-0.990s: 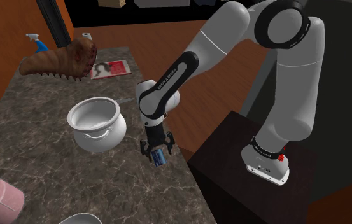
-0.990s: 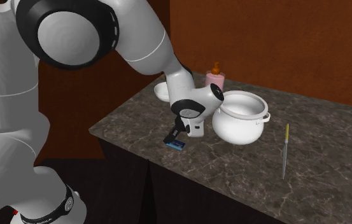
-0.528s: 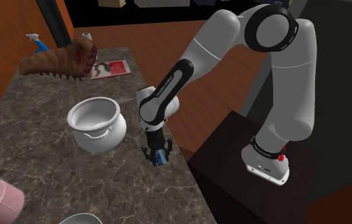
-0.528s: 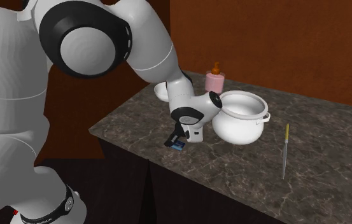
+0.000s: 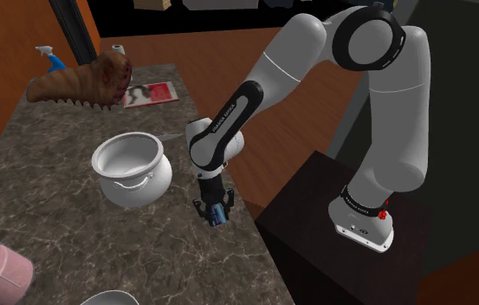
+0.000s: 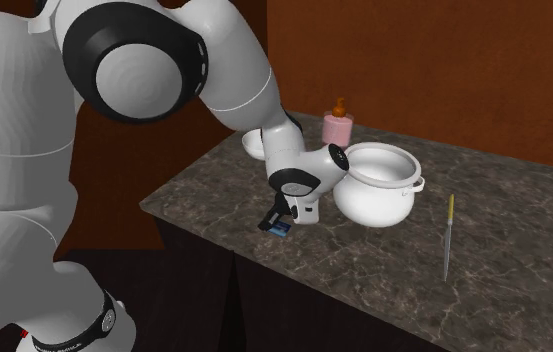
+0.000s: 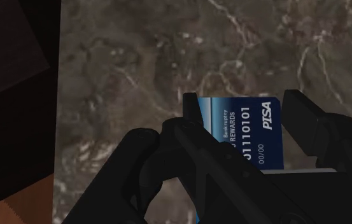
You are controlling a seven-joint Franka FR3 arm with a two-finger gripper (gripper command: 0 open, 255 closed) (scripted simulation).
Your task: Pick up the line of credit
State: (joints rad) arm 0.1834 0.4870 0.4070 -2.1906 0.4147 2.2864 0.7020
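Shoulder view: the white arm (image 5: 315,52) is reached down from the stand (image 5: 315,234) to the marbled counter (image 5: 73,225), w/ the black gripper (image 5: 215,213) pointed downward close to the counter edge nearest the stand. A small blue card (image 5: 217,215) is laid flat on the counter btwn the open fingers. A white pot (image 5: 132,167) is stood to the picture's left of the gripper, apart from it. Further back a red magazine (image 5: 152,94), a brown toothed object (image 5: 81,80) and a spray bottle (image 5: 53,59) are seen, and a pink bottle (image 5: 3,269) at the lower left corner. Second exterior view: the gripper (image 6: 276,222) is shown near the counter's (image 6: 524,270) front edge, w/ the blue card (image 6: 280,229) laid on the counter at its tip. The white pot (image 6: 379,185) is set just to the picture's right of the wrist. The pink bottle (image 6: 337,125) and a white bowl (image 6: 254,143) are placed behind, and a yellow-handled knife (image 6: 449,235) is laid well to the right. Wrist view: the gripper (image 7: 243,105) is open wide around the blue card (image 7: 247,130), w/ a gap btwn the card and the right finger. White print incl. "PISA" and "REWARDS" is carried on the card's face. The marbled counter (image 7: 168,57) is seen beyond it.
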